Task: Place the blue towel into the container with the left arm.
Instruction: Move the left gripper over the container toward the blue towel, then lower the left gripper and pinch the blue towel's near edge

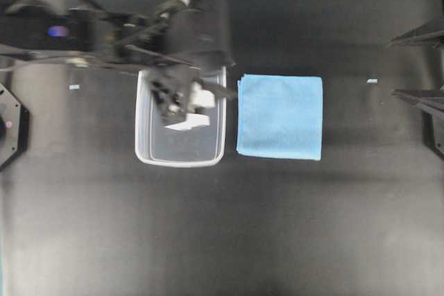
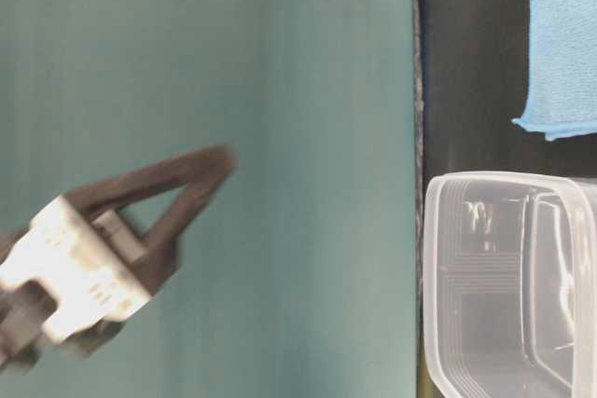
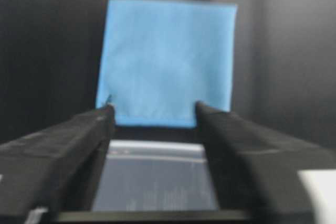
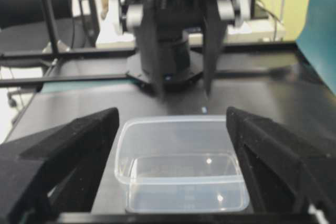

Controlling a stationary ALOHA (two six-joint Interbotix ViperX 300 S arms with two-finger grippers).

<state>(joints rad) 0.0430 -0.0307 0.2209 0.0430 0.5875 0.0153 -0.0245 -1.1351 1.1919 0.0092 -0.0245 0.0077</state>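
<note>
Left gripper [image 1: 182, 102] hovering above the container [image 1: 147, 152], fingers [image 3: 79, 140] spread wide and holding nothing. Container empty, near the table's [image 1: 222, 240] middle. Blue towel [image 1: 280, 116] lying flat and folded just beside the container, not touching, on the side toward the right gripper [image 4: 173, 182]. Best carried on past the rim, lowered over the towel's near edge and closed to bunch the cloth. Right gripper parked at the far edge, likewise spread.
</note>
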